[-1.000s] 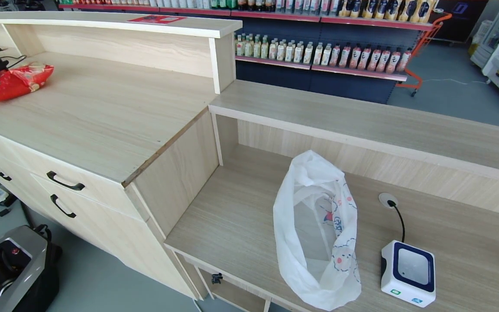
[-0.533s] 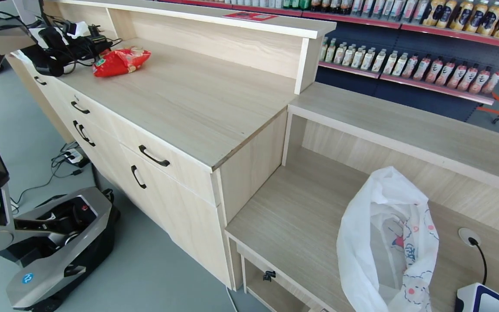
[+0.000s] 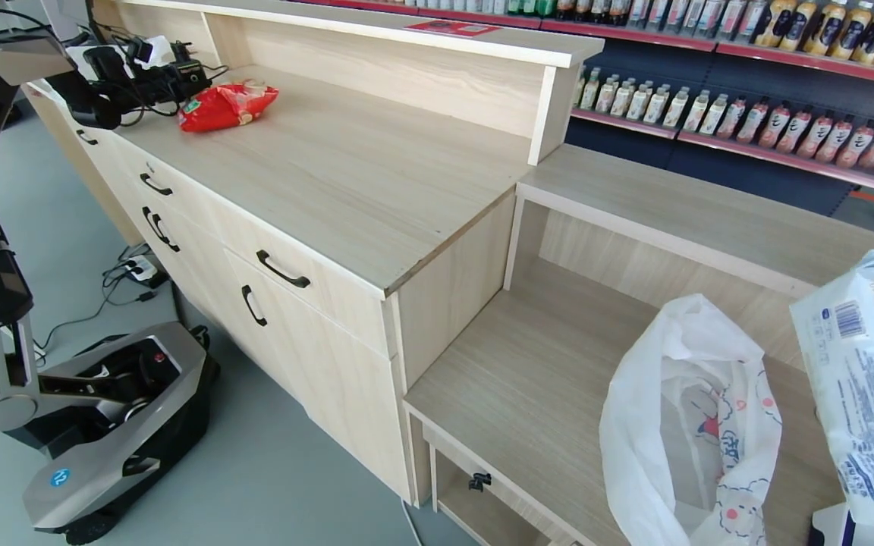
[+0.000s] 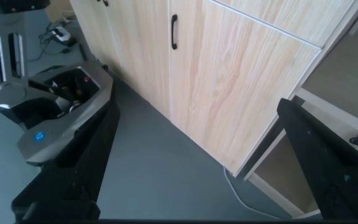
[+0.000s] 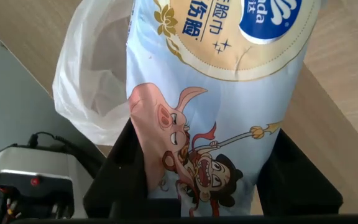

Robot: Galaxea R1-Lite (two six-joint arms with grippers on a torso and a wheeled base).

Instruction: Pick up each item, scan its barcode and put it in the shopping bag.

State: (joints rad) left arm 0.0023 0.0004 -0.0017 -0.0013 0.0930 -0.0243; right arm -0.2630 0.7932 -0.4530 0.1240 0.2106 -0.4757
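Pack (image 5: 216,93) of pale blue-and-white wrapping with a cartoon print sits clamped in the right claw (image 5: 210,177). In the right wrist view the two dark fingers (image 5: 124,174) press on its two sides. In the head view the same pack (image 3: 862,379) hangs in the air at the right edge of the frame, with a barcode (image 3: 849,318) showing near its upper left corner. Just to its left the white shopping bag (image 3: 680,425) stands open on the lower counter (image 3: 528,379). A white corner of the scanner (image 3: 828,527) peeks out at the bottom right, under the pack.

The left claw (image 4: 197,155) has its fingers spread apart with nothing between them. It looks down past the cupboard doors at grey floor.

At the upper left of the head view, a red snack bag (image 3: 226,106) lies on the upper counter (image 3: 346,174), beside a tangle of black cables and well apart from the shopping bag.

As for progress, the job looks to be in its early part. What can be seen of the shopping bag's inside holds nothing. The pack is lifted but not yet bagged, and whether its code has been read cannot be told. The red snack bag is untouched, so it has every step left: lifting, scanning and bagging.
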